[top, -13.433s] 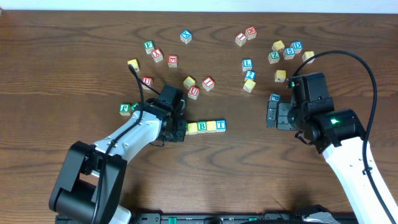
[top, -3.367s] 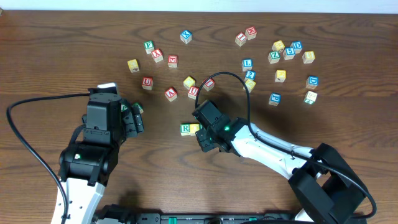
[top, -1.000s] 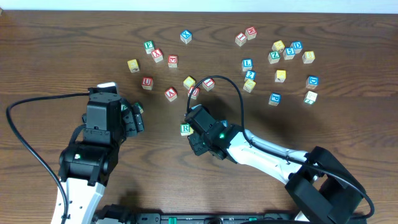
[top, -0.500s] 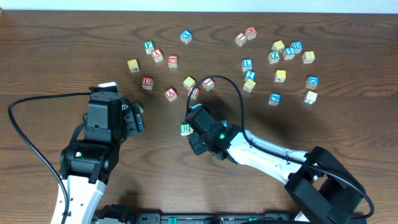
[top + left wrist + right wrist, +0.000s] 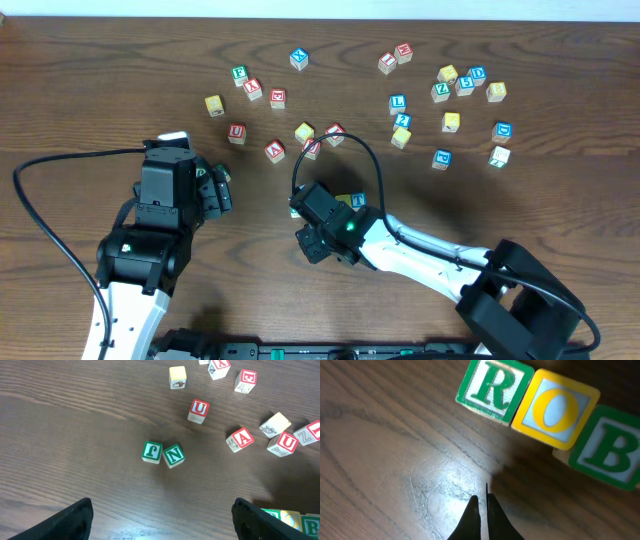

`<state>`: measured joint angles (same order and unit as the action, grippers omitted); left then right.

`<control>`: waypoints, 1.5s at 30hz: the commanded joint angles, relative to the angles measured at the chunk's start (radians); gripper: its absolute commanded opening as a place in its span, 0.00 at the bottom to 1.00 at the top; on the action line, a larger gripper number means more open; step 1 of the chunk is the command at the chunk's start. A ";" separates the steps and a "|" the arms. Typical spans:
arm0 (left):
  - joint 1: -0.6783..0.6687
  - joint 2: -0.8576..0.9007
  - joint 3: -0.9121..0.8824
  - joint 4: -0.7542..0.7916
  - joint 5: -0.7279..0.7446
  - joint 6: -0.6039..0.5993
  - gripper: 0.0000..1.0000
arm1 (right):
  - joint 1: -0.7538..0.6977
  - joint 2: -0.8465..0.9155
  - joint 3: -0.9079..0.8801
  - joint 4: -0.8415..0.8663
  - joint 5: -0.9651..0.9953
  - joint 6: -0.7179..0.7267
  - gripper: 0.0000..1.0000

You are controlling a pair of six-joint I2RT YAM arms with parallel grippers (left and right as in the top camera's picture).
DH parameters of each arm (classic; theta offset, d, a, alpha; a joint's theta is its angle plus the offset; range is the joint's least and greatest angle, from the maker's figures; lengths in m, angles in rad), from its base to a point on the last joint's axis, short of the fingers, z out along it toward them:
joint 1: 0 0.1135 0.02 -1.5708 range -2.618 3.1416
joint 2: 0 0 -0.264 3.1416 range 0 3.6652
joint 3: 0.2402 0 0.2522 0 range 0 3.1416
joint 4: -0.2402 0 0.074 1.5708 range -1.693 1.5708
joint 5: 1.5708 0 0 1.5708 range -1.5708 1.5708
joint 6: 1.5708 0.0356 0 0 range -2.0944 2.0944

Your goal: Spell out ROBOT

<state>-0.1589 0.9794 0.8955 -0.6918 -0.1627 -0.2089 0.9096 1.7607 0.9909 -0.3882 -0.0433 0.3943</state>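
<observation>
The dark wooden table (image 5: pixel 100 80) held scattered letter cubes (image 5: pixel 278 98) across its far half. The right arm (image 5: pixel 430 250) reached to the middle, where the right gripper (image 5: pixel 483 502) had its jaws pressed together on nothing, tips over bare wood just beside the row. The left gripper (image 5: pixel 161 522) stood wide apart and empty. The green-framed wooden R cube (image 5: pixel 494 386), yellow-framed O cube (image 5: pixel 555 407) and green-framed B cube (image 5: pixel 604 447) sat touching in a line. Overhead, a second yellow cube (image 5: pixel 344 202) and the blue-framed T cube (image 5: pixel 358 201) showed beside the arm.
</observation>
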 commanded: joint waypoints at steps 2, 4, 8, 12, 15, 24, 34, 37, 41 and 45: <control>0.005 0.002 0.025 0.001 0.002 0.009 0.87 | 0.005 0.008 0.126 -0.009 0.163 -0.015 0.01; 0.005 0.002 0.025 0.001 0.001 0.009 0.87 | -0.010 0.009 0.129 0.035 0.259 -0.014 0.01; 0.005 0.002 0.025 0.002 0.002 0.009 0.87 | -0.053 0.009 0.129 0.064 0.307 -0.017 0.01; 0.005 0.002 0.025 0.001 0.002 0.009 0.88 | -0.146 0.072 0.129 0.087 0.219 -0.017 0.01; 0.005 0.002 0.025 0.001 0.002 0.009 0.87 | -0.165 0.128 0.129 0.089 0.164 -0.018 0.01; 0.005 0.002 0.025 0.002 0.002 0.009 0.87 | -0.164 0.130 0.129 0.134 0.164 -0.036 0.01; 0.005 0.013 0.025 0.008 0.002 0.009 0.87 | -0.188 0.130 0.129 0.166 0.043 -0.052 0.01; 0.005 0.019 0.025 0.023 0.002 0.009 0.87 | -0.196 0.130 0.129 0.165 0.028 -0.060 0.01; 0.005 0.019 0.025 0.023 0.002 0.009 0.87 | -0.196 0.130 0.129 0.170 0.000 -0.071 0.01; 0.005 0.019 0.025 0.023 0.002 0.009 0.87 | -0.196 0.130 0.129 0.164 -0.025 -0.078 0.01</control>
<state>-0.1589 0.9951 0.8955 -0.6724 -0.1627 -0.2085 0.7181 1.8915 1.1061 -0.2218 -0.0505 0.3313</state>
